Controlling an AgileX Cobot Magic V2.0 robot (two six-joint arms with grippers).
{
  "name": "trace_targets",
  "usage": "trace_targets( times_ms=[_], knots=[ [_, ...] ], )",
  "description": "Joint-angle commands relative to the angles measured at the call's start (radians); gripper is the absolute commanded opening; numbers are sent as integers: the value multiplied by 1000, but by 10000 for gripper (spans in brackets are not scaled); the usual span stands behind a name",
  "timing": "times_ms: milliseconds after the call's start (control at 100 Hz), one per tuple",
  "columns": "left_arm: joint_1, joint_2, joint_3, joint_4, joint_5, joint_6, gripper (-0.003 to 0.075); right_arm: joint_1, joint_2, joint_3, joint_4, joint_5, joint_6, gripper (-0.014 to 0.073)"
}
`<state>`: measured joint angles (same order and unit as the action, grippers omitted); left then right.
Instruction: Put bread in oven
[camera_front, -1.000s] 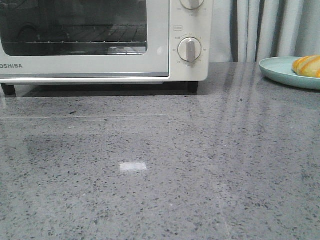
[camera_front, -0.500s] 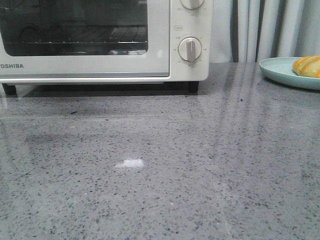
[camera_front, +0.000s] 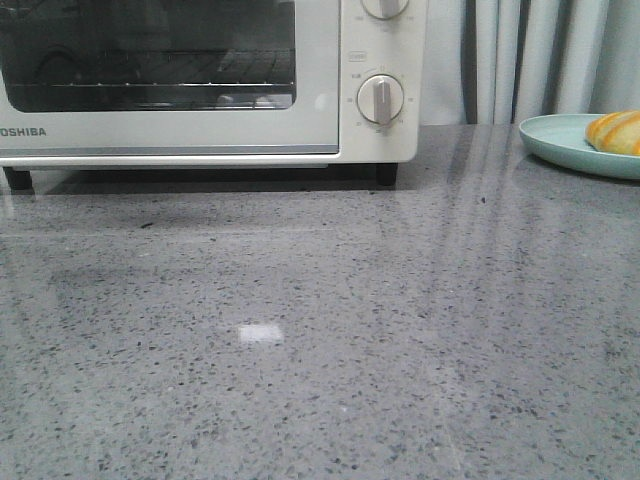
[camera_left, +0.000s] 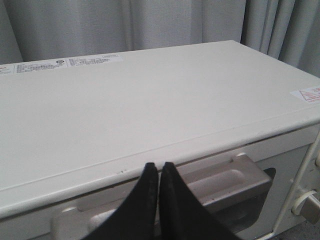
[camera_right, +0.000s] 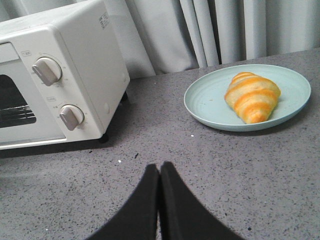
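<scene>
With the oven (camera_front: 210, 80) door apparently closed and the bread (camera_right: 253, 96) on its plate (camera_right: 205, 102) at three o'clock, both grippers (camera_left: 157, 167) (camera_right: 159, 167), fingers pressed together, hold nothing.

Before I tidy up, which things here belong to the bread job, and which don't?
Belong: bread; oven, door shut; its door handle; light blue plate under the bread.
Don't belong: curtains; grey counter.
</scene>
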<state>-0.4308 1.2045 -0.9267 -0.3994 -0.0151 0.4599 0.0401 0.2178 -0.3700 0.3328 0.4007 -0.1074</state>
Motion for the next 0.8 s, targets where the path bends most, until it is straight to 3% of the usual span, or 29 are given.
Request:
trace_targets(
  times_ms=[0,330,790],
  knots=[
    [12,-5,-34,2,-44,1,-21,-4,19,-39,18,-76,-8,-49],
    [27,-57,10,2,73,1,-22,-4,19,-39,20,-76,-8,-49],
    [27,-278,311,2,238,1,-21,-4,19,-39,27,-89,-8,-49]
  ],
)
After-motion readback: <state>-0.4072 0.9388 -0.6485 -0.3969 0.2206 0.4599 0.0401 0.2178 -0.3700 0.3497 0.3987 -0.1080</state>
